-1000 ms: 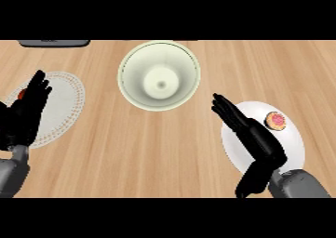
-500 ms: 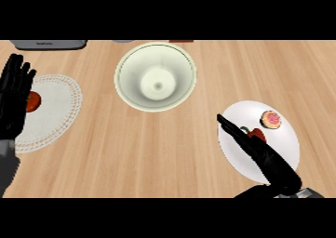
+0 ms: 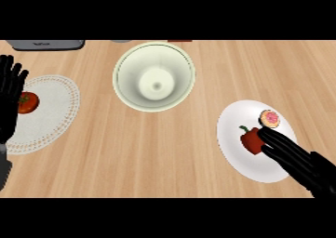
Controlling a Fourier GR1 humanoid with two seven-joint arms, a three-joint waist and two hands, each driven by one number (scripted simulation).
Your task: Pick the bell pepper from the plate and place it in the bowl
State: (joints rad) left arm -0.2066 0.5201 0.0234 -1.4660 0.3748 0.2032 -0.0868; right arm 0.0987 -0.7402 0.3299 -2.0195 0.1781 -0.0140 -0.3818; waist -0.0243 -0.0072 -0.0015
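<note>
A red bell pepper [image 3: 251, 139] lies on the white plate [image 3: 240, 161] at the right, beside a round pink-centred slice [image 3: 269, 118]. My right hand [image 3: 297, 158] comes in from the lower right corner with its fingers straight. The fingertips lie over the plate and touch the pepper's right side without curling round it. The cream bowl [image 3: 155, 76] stands at the top centre with nothing in it. At the left edge my left hand [image 3: 5, 100] rests open, fingers up.
A white lacy mat [image 3: 57, 111] lies at the left, partly behind my left hand, with a red tomato [image 3: 28, 103] on it. A grey appliance [image 3: 45, 44] sits at the counter's far left edge. Bare wood lies between bowl and plate.
My right hand has drawn back toward the lower right, uncovering the pepper. The left hand rose and shifted to the left edge a second ago and has stayed there since.
</note>
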